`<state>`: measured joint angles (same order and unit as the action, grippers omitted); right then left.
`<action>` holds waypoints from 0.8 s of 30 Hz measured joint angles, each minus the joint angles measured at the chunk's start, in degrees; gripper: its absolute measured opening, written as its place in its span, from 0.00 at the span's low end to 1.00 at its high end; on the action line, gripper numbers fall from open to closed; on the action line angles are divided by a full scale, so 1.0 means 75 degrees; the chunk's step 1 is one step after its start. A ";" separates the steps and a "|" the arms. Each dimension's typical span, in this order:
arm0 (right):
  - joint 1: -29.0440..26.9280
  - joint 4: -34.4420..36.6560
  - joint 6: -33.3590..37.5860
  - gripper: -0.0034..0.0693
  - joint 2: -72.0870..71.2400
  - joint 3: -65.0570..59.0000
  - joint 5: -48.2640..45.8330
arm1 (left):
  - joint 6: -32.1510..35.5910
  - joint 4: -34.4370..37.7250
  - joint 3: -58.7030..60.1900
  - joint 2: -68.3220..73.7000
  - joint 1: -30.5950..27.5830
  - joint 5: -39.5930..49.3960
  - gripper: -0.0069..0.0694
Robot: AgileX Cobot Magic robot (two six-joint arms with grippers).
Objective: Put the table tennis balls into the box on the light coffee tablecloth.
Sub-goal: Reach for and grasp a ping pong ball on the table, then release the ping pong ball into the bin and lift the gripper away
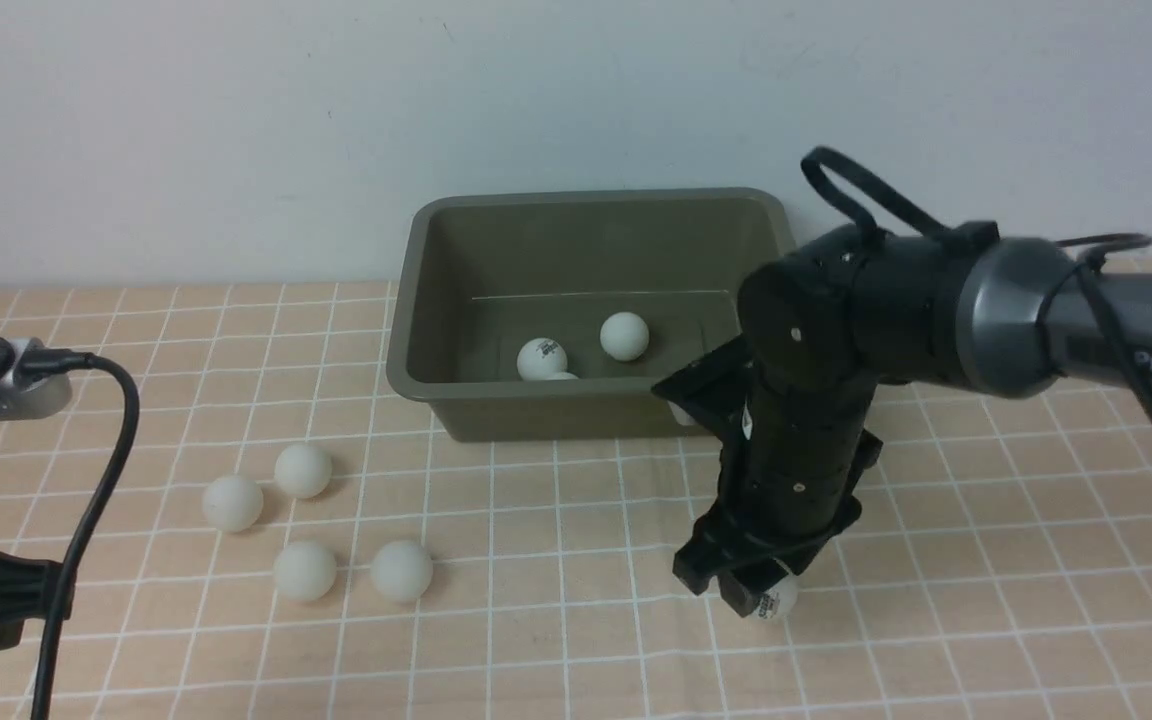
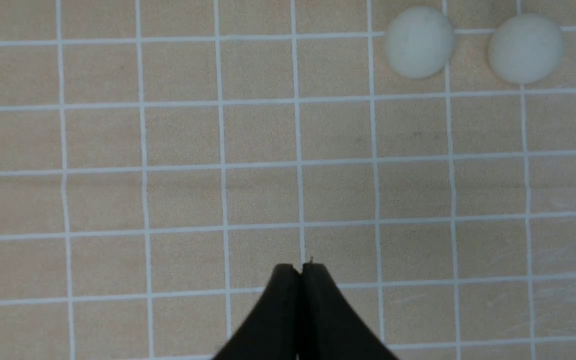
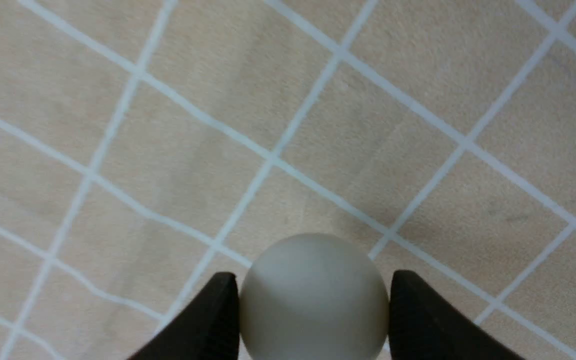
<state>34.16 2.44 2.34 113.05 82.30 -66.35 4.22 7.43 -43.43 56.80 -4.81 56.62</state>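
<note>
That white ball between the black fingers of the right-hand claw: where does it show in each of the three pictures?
Front view: the ball sits low, right of centre, under the right gripper.
Left wrist view: not in it; only two other balls show.
Right wrist view: close up, between the black fingers.
Shared landmark: the tablecloth with its white grid, in all three.

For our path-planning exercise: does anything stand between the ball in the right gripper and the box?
No object does. The ball, in the right gripper just above the tablecloth, lies before the box, whose near wall it must clear.
</note>
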 joint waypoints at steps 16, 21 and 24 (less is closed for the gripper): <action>-0.0086 0.0143 0.0485 0.53 0.0022 0.3506 0.0268 | 0.0000 0.0000 0.0000 0.0000 0.0000 0.0000 0.00; -0.0635 -0.0158 0.0403 0.53 0.0505 0.3538 0.1160 | 0.0000 0.0000 0.0000 0.0000 0.0000 0.0000 0.00; -0.0954 -0.0114 0.0381 0.53 0.0875 0.3538 0.1442 | 0.0000 0.0000 0.0000 0.0000 0.0000 0.0000 0.00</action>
<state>27.01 1.58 5.20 119.61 108.83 -55.54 4.22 7.43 -43.43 56.80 -4.81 56.62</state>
